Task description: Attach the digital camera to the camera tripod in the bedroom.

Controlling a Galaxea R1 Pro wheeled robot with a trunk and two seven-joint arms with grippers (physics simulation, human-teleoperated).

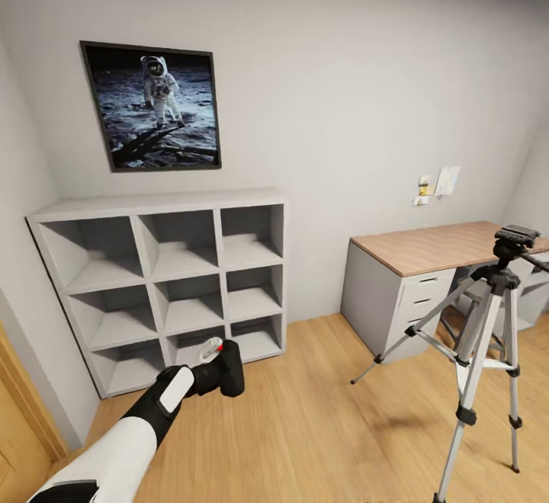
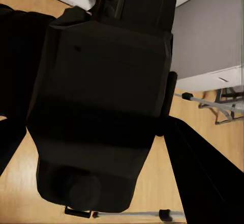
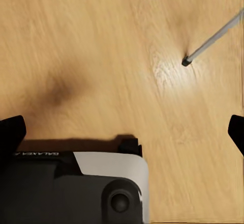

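Head view: the left arm reaches forward and low, its end effector (image 1: 216, 370) clamped on the one digital camera (image 1: 223, 370), held above the plank floor (image 1: 320, 411) just in front of the nine-cubby grey shelf (image 1: 171, 274). One camera tripod (image 1: 488, 335) stands well to the right of the shelf, beside the table (image 1: 435, 248).

Left wrist view: the digital camera (image 2: 101, 112) sits between two dark fingers (image 2: 203, 173).

Right wrist view: the right end effector (image 3: 124, 127) is spread wide over the floor (image 3: 101, 40), one tripod foot (image 3: 187, 60) near.

One digital camera (image 1: 222, 370), one camera tripod (image 1: 488, 335)
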